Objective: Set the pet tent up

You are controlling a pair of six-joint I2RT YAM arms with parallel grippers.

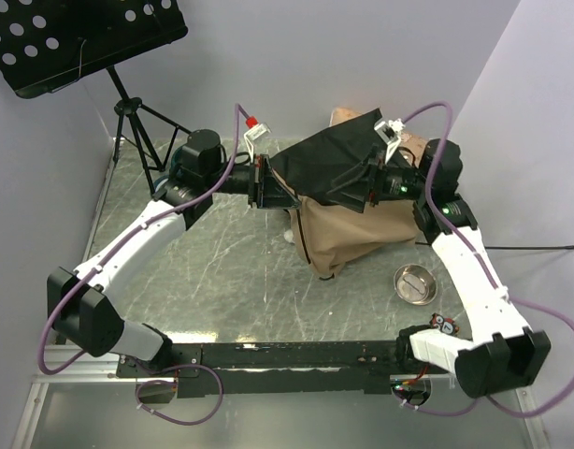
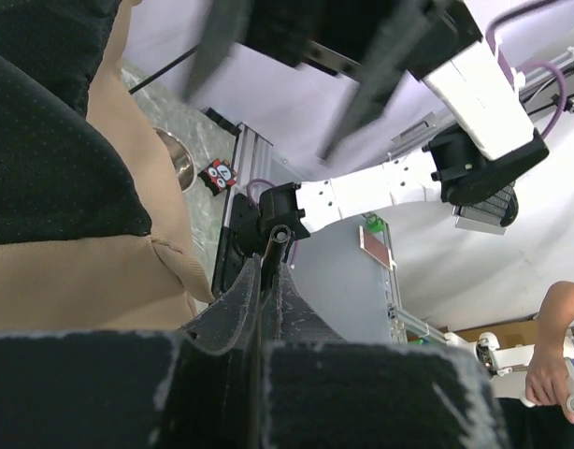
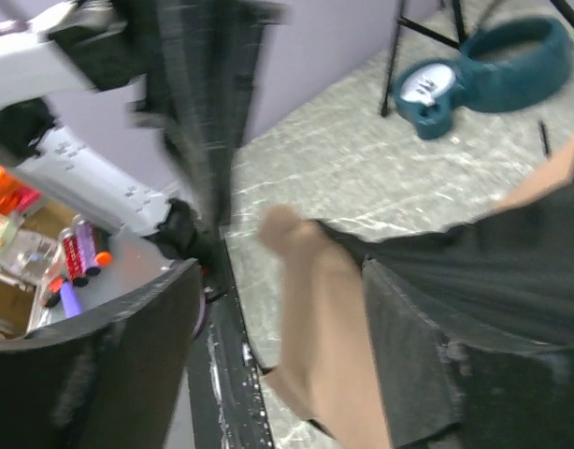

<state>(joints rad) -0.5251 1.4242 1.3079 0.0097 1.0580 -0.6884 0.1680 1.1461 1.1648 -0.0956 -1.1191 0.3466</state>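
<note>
1. Pet tent: heaped at the centre of the desk, black panel raised; blocks the middle through 1 o'clock.
2. Left arm: slants from 8 o'clock to centre, barring that diagonal.
3. Right arm: lines the edge from 5 to 3 o'clock.
4. Metal bowl: 4 o'clock, between tent hem and right arm; gap tight.
5. Music stand, teal pet bowl: crowd 11 o'clock.
6. Bare desk: 6 to 7 o'clock, between left arm and tent; passable.

Tan pet tent, black base panel
</note>
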